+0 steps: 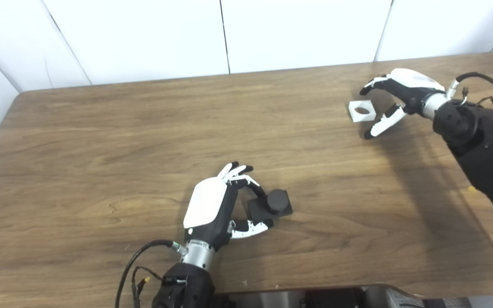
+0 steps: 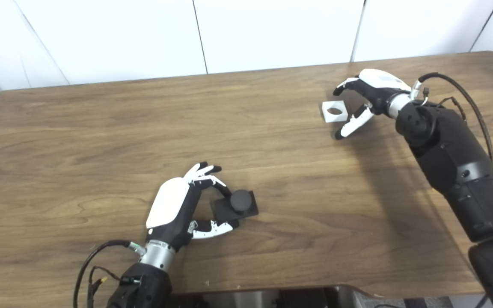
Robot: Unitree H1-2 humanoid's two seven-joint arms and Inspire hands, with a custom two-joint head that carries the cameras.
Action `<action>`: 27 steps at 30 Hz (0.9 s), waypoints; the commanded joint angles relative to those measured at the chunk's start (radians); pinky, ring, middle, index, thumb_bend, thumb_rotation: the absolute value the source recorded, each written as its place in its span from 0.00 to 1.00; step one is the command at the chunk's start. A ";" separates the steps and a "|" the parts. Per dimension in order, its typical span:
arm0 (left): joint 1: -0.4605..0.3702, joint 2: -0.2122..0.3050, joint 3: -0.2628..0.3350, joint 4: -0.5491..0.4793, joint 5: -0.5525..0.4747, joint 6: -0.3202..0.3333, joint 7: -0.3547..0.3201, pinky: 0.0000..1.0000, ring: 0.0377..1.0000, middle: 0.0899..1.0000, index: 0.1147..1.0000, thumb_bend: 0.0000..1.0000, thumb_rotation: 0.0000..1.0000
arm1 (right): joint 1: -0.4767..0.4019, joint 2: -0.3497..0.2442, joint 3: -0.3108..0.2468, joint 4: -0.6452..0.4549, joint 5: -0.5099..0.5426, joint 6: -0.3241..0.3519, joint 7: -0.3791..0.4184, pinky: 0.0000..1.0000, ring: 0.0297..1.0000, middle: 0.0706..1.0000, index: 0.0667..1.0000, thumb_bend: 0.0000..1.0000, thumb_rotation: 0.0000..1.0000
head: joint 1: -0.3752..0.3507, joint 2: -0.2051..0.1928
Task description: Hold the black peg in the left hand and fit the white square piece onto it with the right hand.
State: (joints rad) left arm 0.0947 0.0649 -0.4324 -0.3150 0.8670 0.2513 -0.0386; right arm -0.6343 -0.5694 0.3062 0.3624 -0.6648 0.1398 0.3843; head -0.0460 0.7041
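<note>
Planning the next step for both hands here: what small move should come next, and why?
Probably close the right hand and keep the left one's grip. The left hand is part closed, fingers around the black peg on its square base, which lies on the wooden table. The right hand is open beside the white square piece with a round hole. Only the peg's base is gripped.

A black peg (image 1: pixel 271 204) is seen near the wooden table's (image 1: pixel 101 141) centre; a white square piece (image 1: pixel 361 111) lies toward two o'clock.

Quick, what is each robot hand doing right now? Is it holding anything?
Left hand: part closed, fingers curled around the black peg on the table, gripping it by its base.
Right hand: open, beside the white square piece, holding nothing.
</note>
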 commanded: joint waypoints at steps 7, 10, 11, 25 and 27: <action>0.007 -0.008 0.000 0.007 0.022 0.005 -0.001 0.84 0.94 0.85 0.43 0.50 0.08 | -0.062 -0.009 -0.009 0.010 0.004 -0.021 -0.032 0.97 0.99 0.92 0.75 0.98 0.28 | 0.000 0.001; 0.008 -0.009 0.001 0.008 0.018 0.006 -0.002 0.84 0.94 0.85 0.43 0.50 0.08 | -0.066 -0.008 -0.007 0.017 0.004 -0.021 -0.034 0.97 0.99 0.92 0.75 0.97 0.29 | 0.001 0.001; 0.008 -0.010 0.001 0.009 0.017 0.005 -0.001 0.84 0.94 0.85 0.43 0.50 0.08 | -0.067 -0.008 -0.007 0.018 0.004 -0.021 -0.034 0.97 0.99 0.92 0.75 0.97 0.29 | 0.002 0.001; 0.008 -0.016 0.000 0.011 0.016 0.007 0.005 0.85 0.94 0.85 0.43 0.50 0.08 | -0.082 -0.007 -0.001 0.044 0.011 -0.033 -0.039 0.96 0.99 0.92 0.71 0.94 0.29 | 0.005 0.002; 0.009 -0.016 -0.001 0.013 0.017 0.005 0.008 0.84 0.94 0.85 0.43 0.50 0.08 | -0.083 -0.007 -0.001 0.044 0.011 -0.036 -0.040 0.96 0.99 0.92 0.69 0.93 0.29 | 0.005 0.004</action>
State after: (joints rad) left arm 0.0948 0.0622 -0.4337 -0.3149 0.8673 0.2545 -0.0348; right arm -0.6532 -0.5691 0.3134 0.4213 -0.6547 0.1253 0.3733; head -0.0399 0.7072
